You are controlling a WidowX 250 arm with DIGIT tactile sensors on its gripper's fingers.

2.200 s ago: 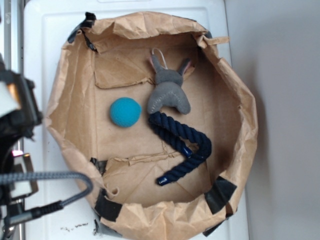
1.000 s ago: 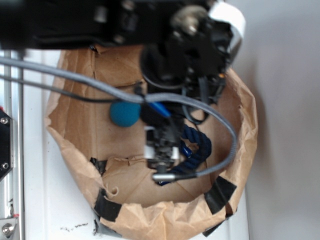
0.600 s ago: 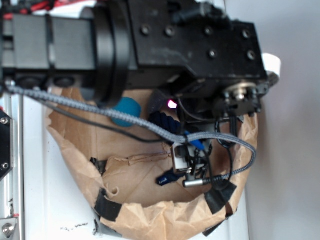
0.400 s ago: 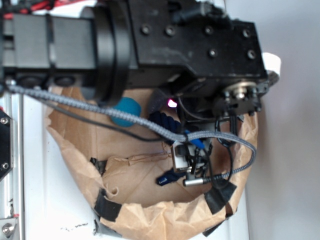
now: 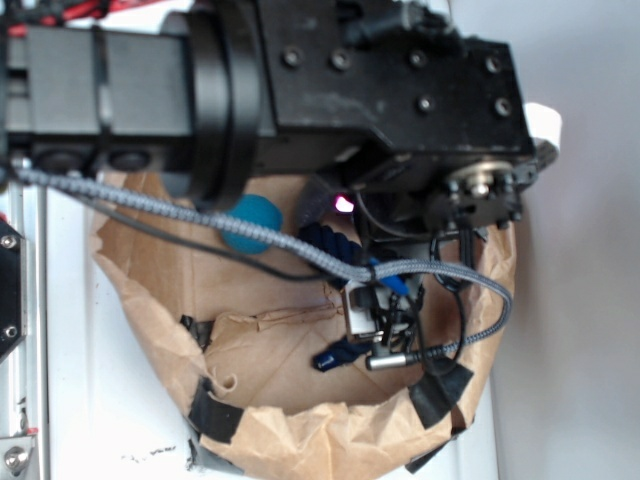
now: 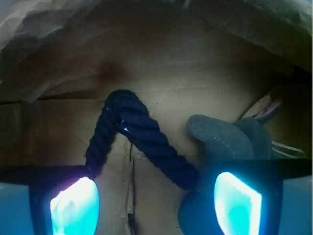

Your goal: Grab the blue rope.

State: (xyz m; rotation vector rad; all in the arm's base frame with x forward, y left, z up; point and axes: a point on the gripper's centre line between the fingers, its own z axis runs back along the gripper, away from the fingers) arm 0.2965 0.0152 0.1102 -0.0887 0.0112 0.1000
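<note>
Blue rope (image 6: 146,139), folded on the brown paper

Thick, dark navy and twisted, it bends back on itself in a tight hairpin; one shiny sealed end (image 5: 322,362) shows below the arm in the exterior view.

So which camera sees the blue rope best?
The wrist view: the rope shows its bend and twists, lying between the open gripper. In the exterior view the arm hides most of it; only bits of rope show.

Exterior: arm (image 5: 300,90) hides most of blue rope (image 5: 330,240), only one sealed end and a short stretch show. Teal ball (image 5: 250,222) half covered. Wrist: tool (image 6: 156,196) fingertips cut off by bottom edge.
</note>
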